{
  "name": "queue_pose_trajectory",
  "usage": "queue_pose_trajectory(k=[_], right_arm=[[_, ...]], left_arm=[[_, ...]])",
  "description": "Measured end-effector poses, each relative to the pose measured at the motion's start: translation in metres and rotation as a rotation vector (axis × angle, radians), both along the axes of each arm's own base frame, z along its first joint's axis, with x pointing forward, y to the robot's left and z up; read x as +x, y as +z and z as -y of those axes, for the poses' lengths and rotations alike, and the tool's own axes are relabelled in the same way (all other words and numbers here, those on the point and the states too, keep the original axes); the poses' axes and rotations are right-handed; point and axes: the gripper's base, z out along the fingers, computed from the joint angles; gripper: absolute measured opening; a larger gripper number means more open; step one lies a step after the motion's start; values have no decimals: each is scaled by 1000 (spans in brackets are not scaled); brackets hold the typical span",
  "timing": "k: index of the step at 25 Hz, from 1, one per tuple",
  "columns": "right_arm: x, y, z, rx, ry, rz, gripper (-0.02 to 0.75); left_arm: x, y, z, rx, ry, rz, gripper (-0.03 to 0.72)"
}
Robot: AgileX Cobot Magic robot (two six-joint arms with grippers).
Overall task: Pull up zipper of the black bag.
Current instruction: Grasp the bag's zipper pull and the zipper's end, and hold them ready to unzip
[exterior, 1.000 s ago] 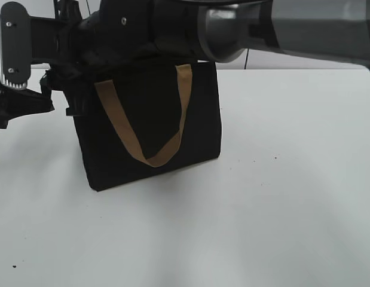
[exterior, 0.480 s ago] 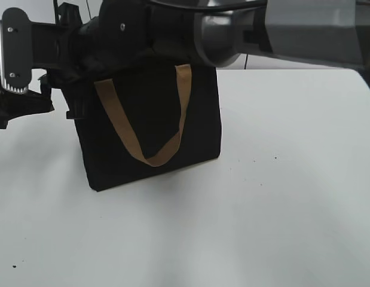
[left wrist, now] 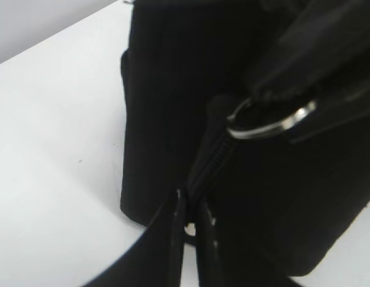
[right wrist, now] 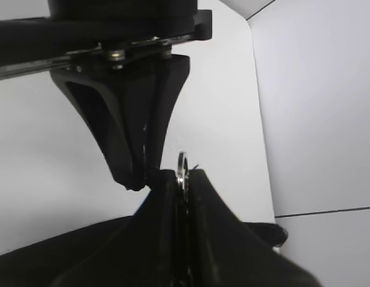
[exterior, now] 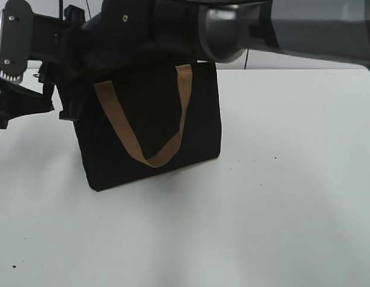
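Observation:
The black bag stands upright on the white table, its tan strap handle hanging down the front. My right arm reaches across above the bag to its top left corner. In the right wrist view my right gripper is shut on the zipper's silvery pull ring. The ring also shows in the left wrist view, with the zipper line running down from it. My left gripper is shut on the bag's fabric at the zipper's lower end. The bag's top edge is hidden in the exterior view.
The white table stretches in front of and to the right of the bag. My left arm sits at the far left edge, close against the bag's left side. A light wall runs behind the table.
My right arm has barely moved over the bag's top corner. The bag and my left arm have barely moved.

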Motion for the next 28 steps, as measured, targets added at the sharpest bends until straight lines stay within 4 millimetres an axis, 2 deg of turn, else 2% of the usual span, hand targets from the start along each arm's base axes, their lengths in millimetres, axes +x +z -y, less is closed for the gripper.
queue_pose_trajectory(k=[4, 9, 19, 23, 26, 28], right_arm=[[-4, 7, 4, 43, -53, -128, 21], [-4, 17, 11, 166, -201, -327, 20], [20, 26, 41, 426, -552, -703, 20], [21, 38, 48, 504, -622, -784, 15], [25, 56, 61, 586, -667, -809, 1], [28, 58, 65, 614, -694, -831, 1]], left_arm=[[-1, 3, 1, -3, -4, 9, 27], [-2, 5, 2, -23, -16, 10, 27], [-2, 10, 6, -67, -18, 22, 27], [-2, 13, 8, -85, -24, 28, 26], [-1, 9, 6, -49, -14, 22, 25], [-1, 10, 6, -52, -15, 24, 25]])
